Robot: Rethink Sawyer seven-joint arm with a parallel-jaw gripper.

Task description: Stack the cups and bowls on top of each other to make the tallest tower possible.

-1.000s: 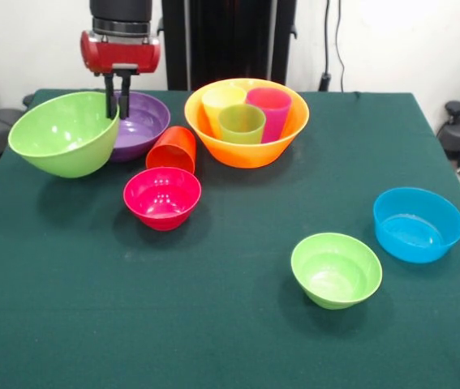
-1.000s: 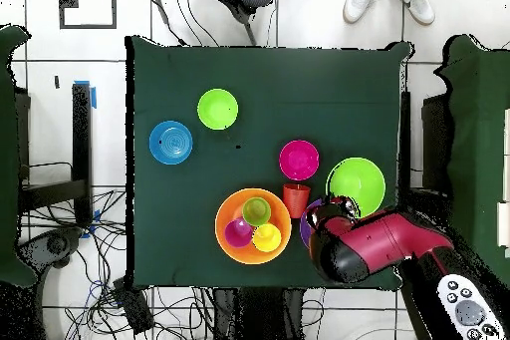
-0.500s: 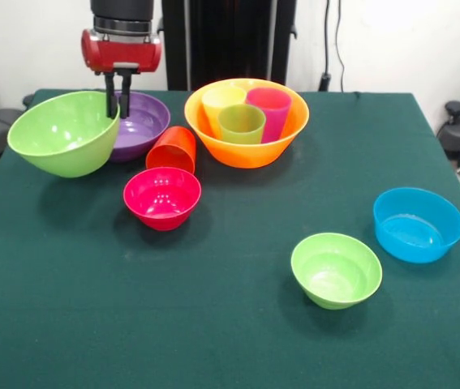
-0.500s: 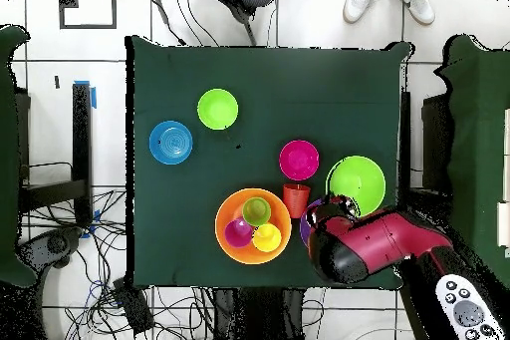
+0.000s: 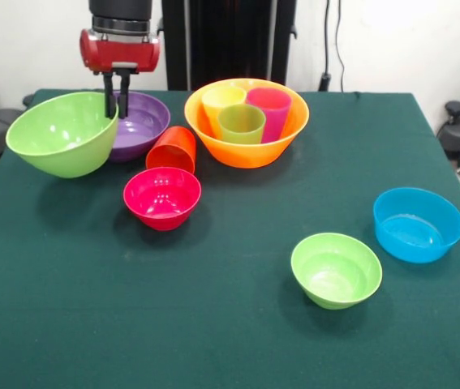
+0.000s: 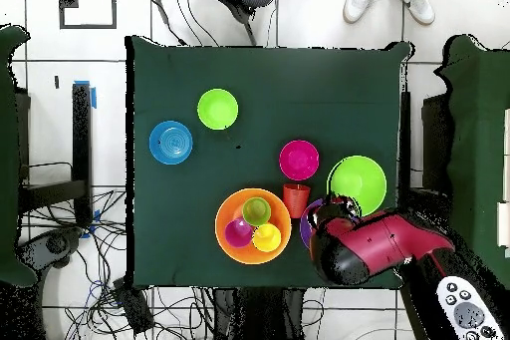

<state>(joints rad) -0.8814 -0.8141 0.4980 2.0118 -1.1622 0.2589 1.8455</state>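
My gripper (image 5: 116,104) is shut on the right rim of the large light green bowl (image 5: 59,134), which hangs tilted just above the table at the far left. In the overhead view the arm's red head covers the gripper, and the bowl (image 6: 357,183) shows beside it. The large orange bowl (image 5: 246,150) holds three upright cups: yellow (image 5: 223,101), magenta (image 5: 268,105) and light green (image 5: 241,123). An orange-red cup (image 5: 173,148) lies on its side between the purple bowl (image 5: 144,121) and the pink-red bowl (image 5: 162,197).
A small light green bowl (image 5: 336,269) and a blue bowl (image 5: 418,224) stand apart at the right of the green cloth. A person's shoes (image 6: 388,2) show beyond the table's far edge in the overhead view.
The gripper and the large light green bowl have hardly moved in the front view. Everything else has stayed put.
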